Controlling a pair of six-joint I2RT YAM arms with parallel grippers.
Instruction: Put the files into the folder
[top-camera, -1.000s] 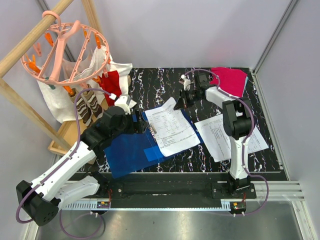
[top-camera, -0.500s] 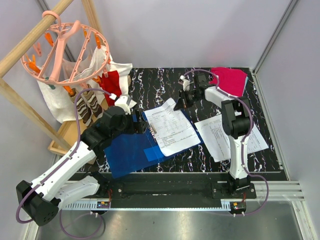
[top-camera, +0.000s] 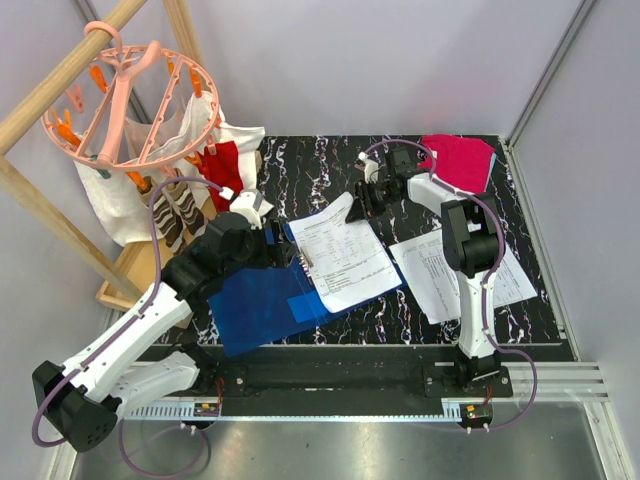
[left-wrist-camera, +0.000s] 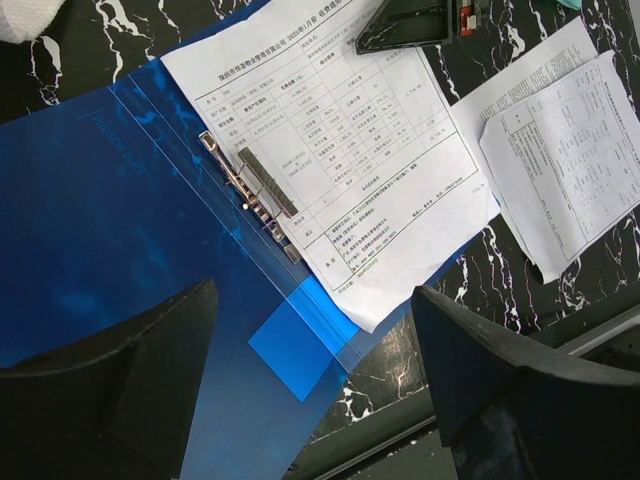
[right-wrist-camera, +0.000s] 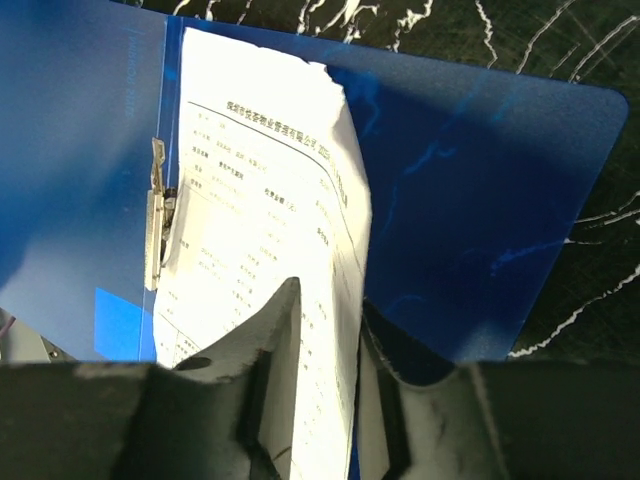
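Nearest the arm bases, the blue folder (top-camera: 255, 305) lies open on the table (top-camera: 310, 170), its left flap spread bare toward the near edge. The left gripper (left-wrist-camera: 312, 300) hangs over that flap with its fingers spread wide and nothing between them. Just past it, a printed sheet (top-camera: 345, 262) rests on the folder's right half, slightly askew, its left edge along the metal clip (left-wrist-camera: 255, 195); whether the clip is pressing it down cannot be told. To the right, the loose sheets (top-camera: 440, 270) lie on the table, apart from the folder. Farther back, the right gripper (right-wrist-camera: 328, 300) is letting go of the printed sheet's far corner, which lifts off the folder. A pink cloth (top-camera: 462, 160) sits at the far side. The step seems to be seating the first file; next it likely needs squaring, then fetching the loose sheets.
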